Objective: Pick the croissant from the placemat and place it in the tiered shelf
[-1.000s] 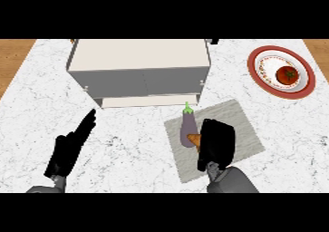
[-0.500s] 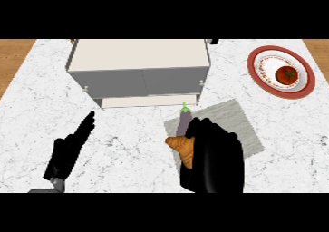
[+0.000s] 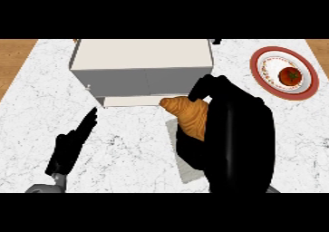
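Observation:
A golden-brown croissant (image 3: 188,115) is held up close to the view, with my right hand (image 3: 234,136) curled round it from the right. The hand and croissant sit just in front of the beige tiered shelf (image 3: 141,61), whose lower tier edge (image 3: 130,100) shows below it. The grey placemat (image 3: 183,163) is mostly hidden under the right hand; only a strip shows at its left. My left hand (image 3: 71,147) rests on the counter at the lower left, fingers straight.
A red-rimmed plate (image 3: 263,68) with a tomato (image 3: 290,75) on it stands at the back right. White marble counter (image 3: 133,145) lies between the hands. Wooden floor shows past the counter's far corners.
My right hand has lifted the croissant off the placemat and carried it up toward the shelf. The eggplant seen earlier on the mat is now hidden. The left hand has barely moved.

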